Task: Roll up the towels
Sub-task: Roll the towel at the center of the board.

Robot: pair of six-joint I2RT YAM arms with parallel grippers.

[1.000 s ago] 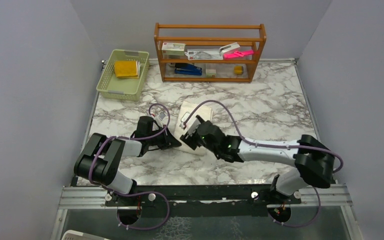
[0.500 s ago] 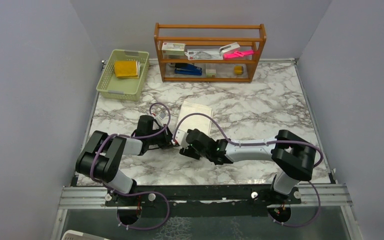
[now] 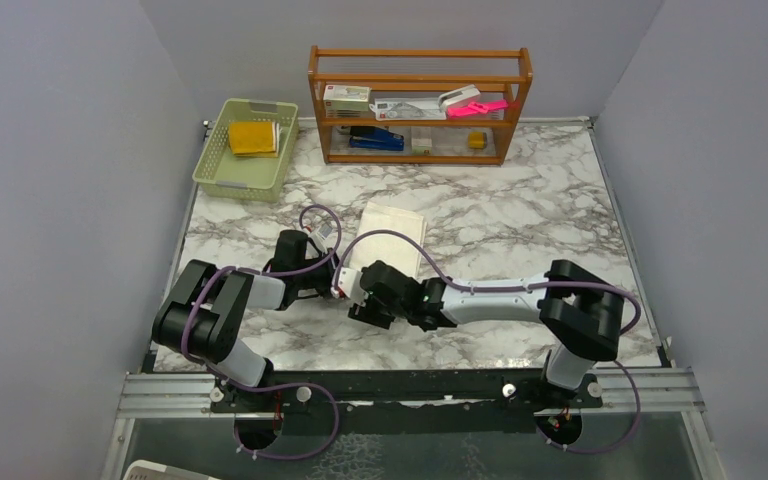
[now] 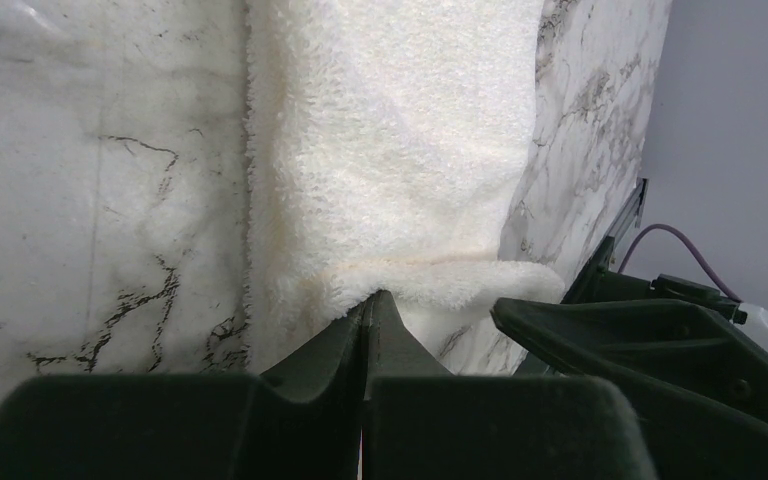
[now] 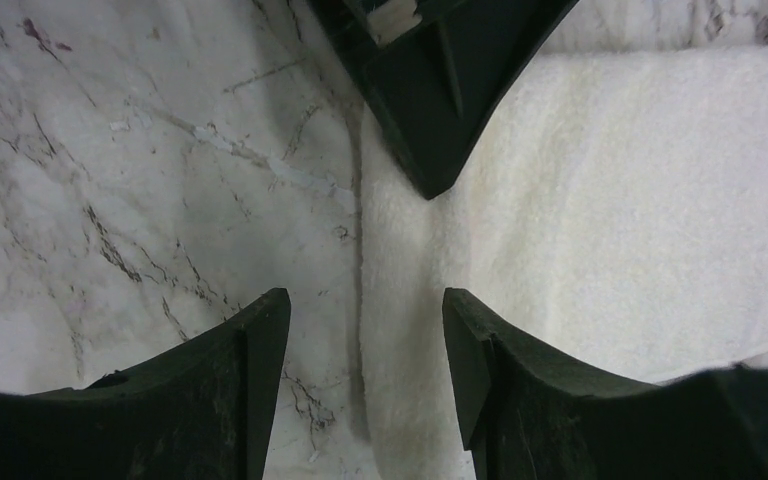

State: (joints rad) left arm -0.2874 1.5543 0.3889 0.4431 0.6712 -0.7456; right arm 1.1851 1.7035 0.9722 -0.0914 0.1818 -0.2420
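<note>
The cream-white towel (image 3: 393, 223) lies flat on the marble table, its near end hidden under both grippers. My left gripper (image 3: 337, 286) is shut, its tips pinching the towel's curled near edge (image 4: 430, 275). My right gripper (image 3: 354, 301) is open just beside it; in the right wrist view (image 5: 360, 312) its jaws straddle the towel's side edge (image 5: 400, 330), one finger over marble, one over cloth. The left gripper's fingers (image 5: 430, 100) show just ahead of it. The mustard-yellow towel (image 3: 253, 137) lies folded in the green basket (image 3: 222, 178).
A wooden shelf (image 3: 420, 105) with boxes, a stapler and small items stands at the back. The basket is at the back left. Grey walls close in both sides. The two grippers are very close together at the towel's near end.
My right gripper has come lower and nearer, off the middle of the cream towel to its near-left edge beside the left gripper. The left gripper has barely moved.
</note>
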